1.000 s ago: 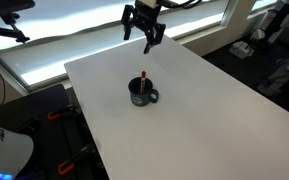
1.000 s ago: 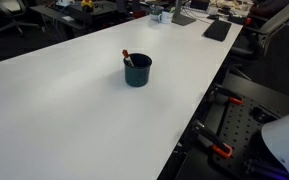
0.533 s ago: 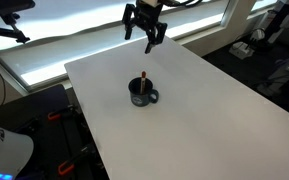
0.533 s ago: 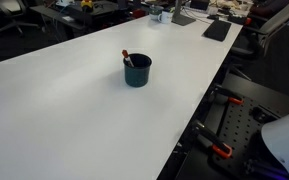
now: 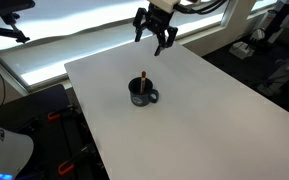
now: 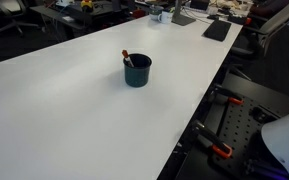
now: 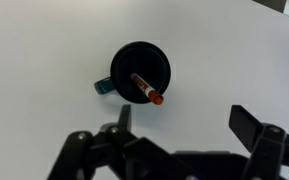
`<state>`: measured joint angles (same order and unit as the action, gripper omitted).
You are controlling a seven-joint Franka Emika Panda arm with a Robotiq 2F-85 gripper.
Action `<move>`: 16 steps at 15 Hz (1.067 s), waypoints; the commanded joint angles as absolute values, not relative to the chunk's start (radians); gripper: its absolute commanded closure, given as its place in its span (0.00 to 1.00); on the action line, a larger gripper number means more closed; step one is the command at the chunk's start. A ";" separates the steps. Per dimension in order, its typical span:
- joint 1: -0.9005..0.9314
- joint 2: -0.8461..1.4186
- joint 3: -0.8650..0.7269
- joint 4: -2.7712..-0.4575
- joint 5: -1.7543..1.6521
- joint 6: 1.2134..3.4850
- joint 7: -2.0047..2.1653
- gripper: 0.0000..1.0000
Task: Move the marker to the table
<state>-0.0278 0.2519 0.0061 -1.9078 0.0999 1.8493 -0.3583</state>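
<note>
The reddish-orange marker (image 5: 143, 78) stands leaning inside the dark blue-black mug (image 5: 142, 95) near the middle of the white table (image 5: 204, 110). It also shows in an exterior view (image 6: 128, 58) in the mug (image 6: 137, 71), and from above in the wrist view (image 7: 147, 89) in the mug (image 7: 139, 70). My gripper (image 5: 157, 39) hangs high above the table, nearly over the mug. Its fingers (image 7: 184, 122) are spread apart and hold nothing.
The table (image 6: 64, 110) carries the mug and, at one end, some other things. A bright window strip (image 5: 74, 40) runs behind the far edge. Dark equipment (image 5: 274, 60) stands beside the table. Desks with clutter (image 6: 184, 15) lie beyond it.
My gripper has shifted a little above the table, toward the right of the exterior picture. The mug and marker have not moved.
</note>
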 commanded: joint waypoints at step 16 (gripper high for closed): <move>-0.033 0.441 0.042 -1.702 0.085 1.773 -0.387 0.00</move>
